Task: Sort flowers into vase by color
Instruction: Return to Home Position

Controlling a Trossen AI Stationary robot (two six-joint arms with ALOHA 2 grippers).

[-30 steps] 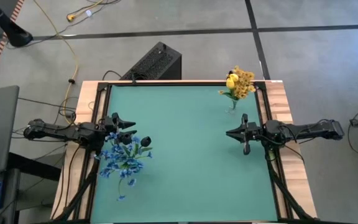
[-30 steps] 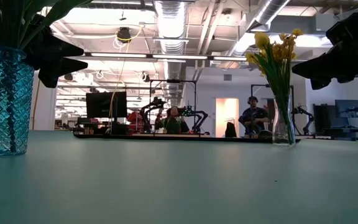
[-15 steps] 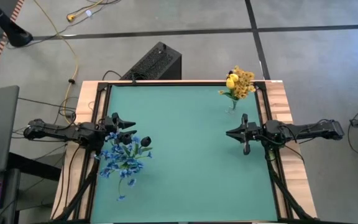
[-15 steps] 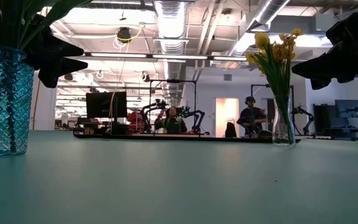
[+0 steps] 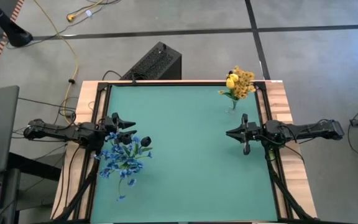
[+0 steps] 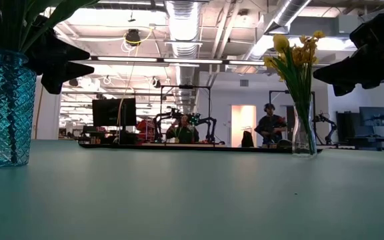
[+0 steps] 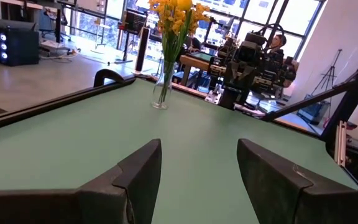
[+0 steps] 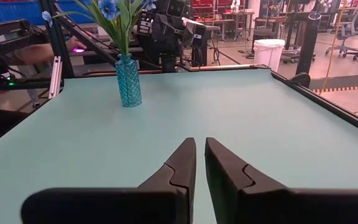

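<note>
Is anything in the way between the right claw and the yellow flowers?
No, nothing visible. Only bare green table lies between the right gripper and the yellow flowers in their clear vase.

At your 9 o'clock: blue patterned vase [image 6: 4,110]. At your 3 o'clock: clear vase [image 6: 303,141], holding yellow flowers [image 6: 292,55]. Both upright on teal table [image 6: 192,193].

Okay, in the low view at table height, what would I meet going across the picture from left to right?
blue vase → left gripper, held up in the air → yellow flowers standing in the clear vase → right gripper, also held up in the air.
</note>
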